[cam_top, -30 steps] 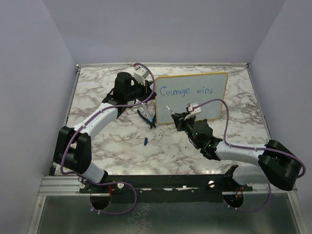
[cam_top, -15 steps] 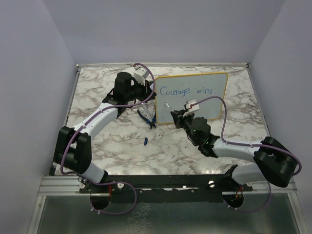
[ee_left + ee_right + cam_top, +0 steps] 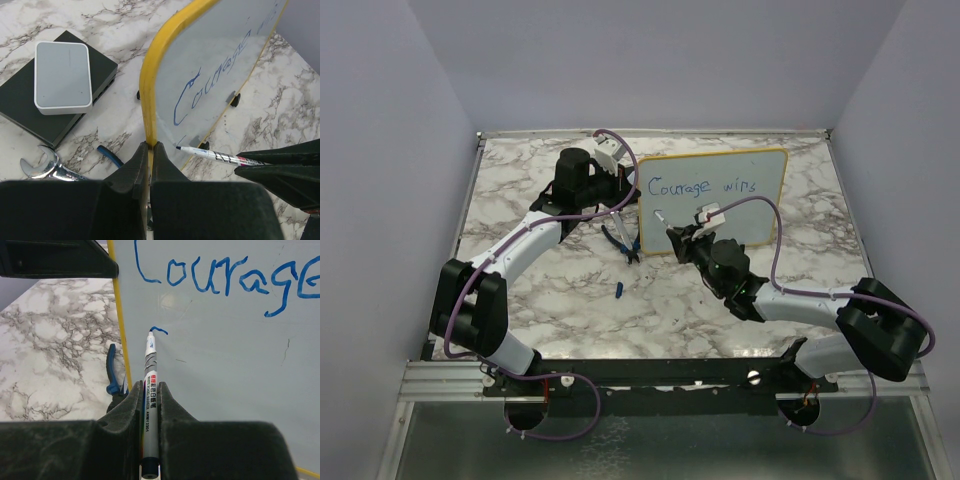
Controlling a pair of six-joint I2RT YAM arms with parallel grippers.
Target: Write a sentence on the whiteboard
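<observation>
The whiteboard (image 3: 720, 215) stands upright at the back middle of the table, with a yellow frame and "Courage wins" in blue on its top line. My left gripper (image 3: 628, 192) is shut on the board's left yellow edge (image 3: 150, 100), seen in the left wrist view (image 3: 150, 148). My right gripper (image 3: 682, 240) is shut on a white-and-grey marker (image 3: 151, 375). The marker's blue tip touches the board (image 3: 230, 360) below the "C", at the end of a short blue stroke (image 3: 159, 330). The marker also shows in the left wrist view (image 3: 220, 156).
A grey-and-black box (image 3: 62, 82) and a steel wrench (image 3: 42, 167) lie left of the board. Blue-handled pliers (image 3: 623, 243) lie by the board's lower left corner. A small blue cap (image 3: 619, 290) lies on the marble in front. Purple walls enclose the table.
My right gripper has moved slightly to the left along the board with the marker. The tip now sits under the "C", where a short blue stroke shows. The left arm has not moved.
</observation>
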